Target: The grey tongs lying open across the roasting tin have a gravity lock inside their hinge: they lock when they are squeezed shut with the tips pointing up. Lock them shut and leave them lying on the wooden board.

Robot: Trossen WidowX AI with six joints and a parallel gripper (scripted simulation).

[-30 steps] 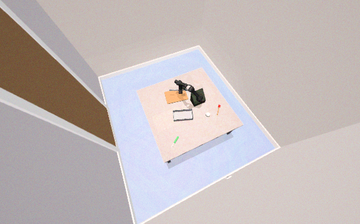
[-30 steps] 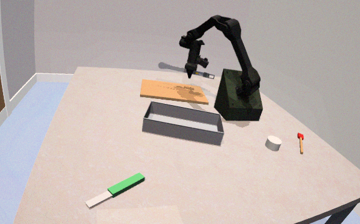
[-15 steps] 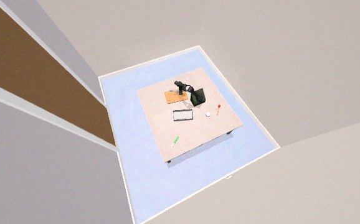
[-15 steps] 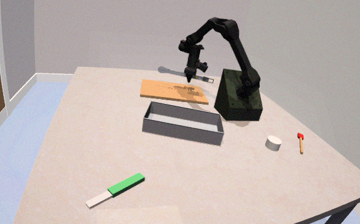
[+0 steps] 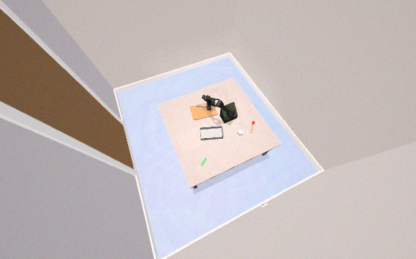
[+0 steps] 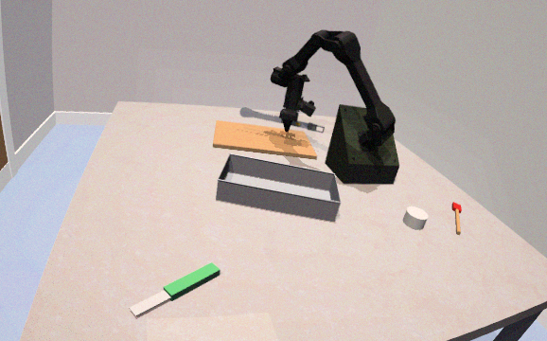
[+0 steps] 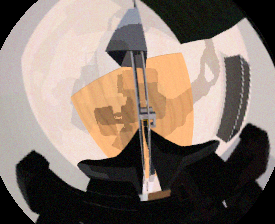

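The grey tongs (image 5: 200,106) (image 6: 258,115) (image 7: 128,39) are held with their long arms close together. They lie nearly level, with a rounded end at the left and a squarish end at the right in the exterior view. The lock inside the hinge is not visible. My gripper (image 5: 209,108) (image 6: 287,130) (image 7: 142,129) points down and is shut on the tongs around their middle. The wooden board (image 5: 197,115) (image 6: 231,137) (image 7: 180,70) lies below, with the gripper's shadow on it. The tongs appear raised above its back part; the exact gap is unclear.
The empty roasting tin (image 5: 211,139) (image 6: 273,199) (image 7: 233,100) stands in front of the board. The dark arm base (image 6: 342,156) is right of the board. A white cylinder (image 6: 415,218), a red-headed hammer (image 6: 457,220) and a green-handled tool (image 6: 192,281) lie farther off.
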